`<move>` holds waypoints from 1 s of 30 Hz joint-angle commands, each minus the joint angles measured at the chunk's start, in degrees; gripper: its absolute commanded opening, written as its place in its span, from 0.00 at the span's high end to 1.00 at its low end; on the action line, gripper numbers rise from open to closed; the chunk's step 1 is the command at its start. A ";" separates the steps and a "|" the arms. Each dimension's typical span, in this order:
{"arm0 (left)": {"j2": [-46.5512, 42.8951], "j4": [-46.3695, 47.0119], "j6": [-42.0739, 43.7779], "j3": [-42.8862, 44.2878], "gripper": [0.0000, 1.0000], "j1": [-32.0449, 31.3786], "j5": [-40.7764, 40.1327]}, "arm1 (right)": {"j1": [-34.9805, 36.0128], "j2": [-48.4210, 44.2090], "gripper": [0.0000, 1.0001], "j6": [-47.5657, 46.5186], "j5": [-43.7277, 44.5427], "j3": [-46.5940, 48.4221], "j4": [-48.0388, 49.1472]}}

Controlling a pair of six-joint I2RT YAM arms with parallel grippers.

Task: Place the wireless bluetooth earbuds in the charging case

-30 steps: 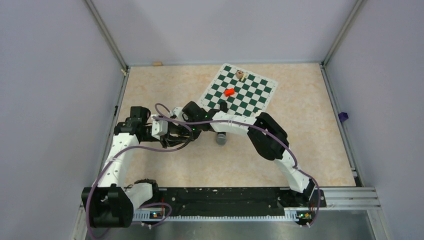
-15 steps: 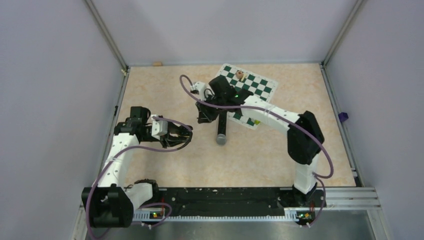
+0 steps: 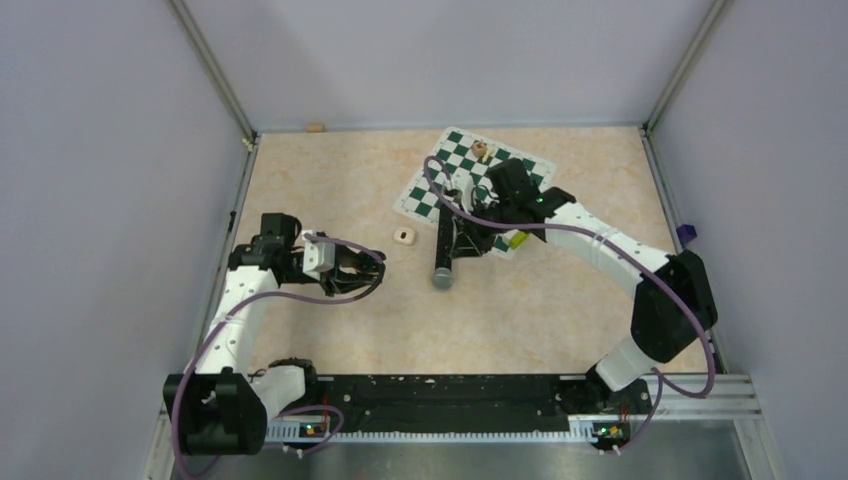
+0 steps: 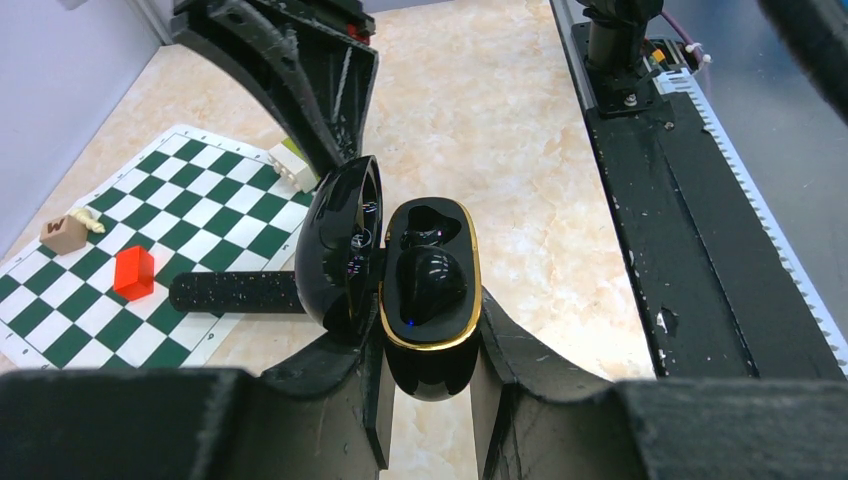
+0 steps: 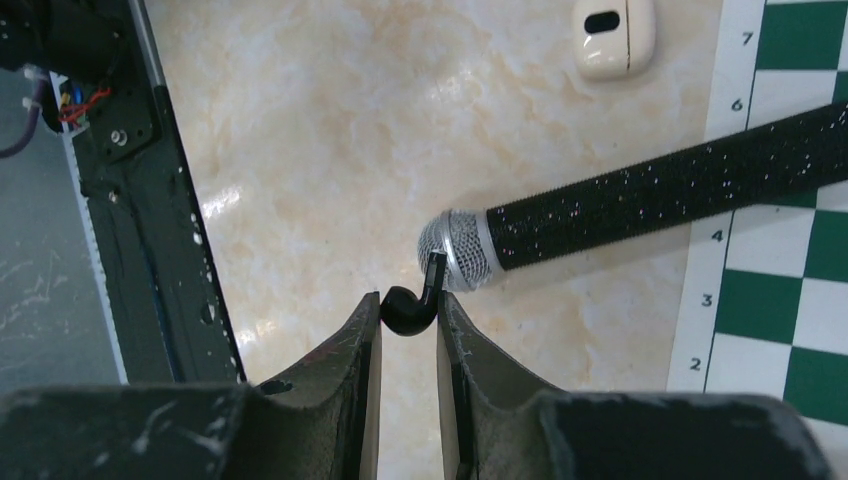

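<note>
My left gripper (image 4: 430,325) is shut on the black charging case (image 4: 432,365) with the gold rim, near the table's left side in the top view (image 3: 350,268). The lid (image 4: 340,245) is open. One black earbud (image 4: 428,283) sits in the nearer slot. The farther slot (image 4: 428,222) looks empty. My right gripper (image 5: 408,308) is shut on a second black earbud (image 5: 402,314), held above the table beside the microphone's head (image 5: 455,250). In the top view it (image 3: 458,243) hovers over the microphone (image 3: 443,255).
A small off-white rounded piece (image 3: 403,237) with a dark slot lies on the table, also in the right wrist view (image 5: 612,35). The chessboard (image 3: 525,178) holds a wooden block (image 3: 481,151), a yellow-green block (image 3: 517,240) and a red piece (image 4: 133,272).
My right arm has pulled away from the left gripper and swung right, over the microphone. The off-white piece on the table is now uncovered. The left arm has not moved.
</note>
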 commanded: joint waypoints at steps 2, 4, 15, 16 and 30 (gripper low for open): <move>-0.32 -0.77 2.47 -0.89 1.00 0.26 3.17 | -1.91 -6.79 0.94 -11.18 -3.92 -4.77 -4.04; -0.31 -1.13 2.90 -0.91 1.00 0.26 3.32 | -1.93 -8.05 0.94 -16.65 -2.23 -7.19 -6.88; 0.30 -3.48 5.75 -0.44 1.00 0.28 3.59 | -1.94 -5.92 0.98 -37.05 6.05 -17.11 -9.48; 0.57 -3.50 5.86 -0.36 1.00 0.32 3.63 | -1.94 -5.27 0.98 -37.84 6.43 -18.06 -9.19; 2.72 -10.48 13.36 1.27 1.00 0.26 3.93 | -1.94 -1.05 0.63 -36.82 14.86 -20.84 -3.12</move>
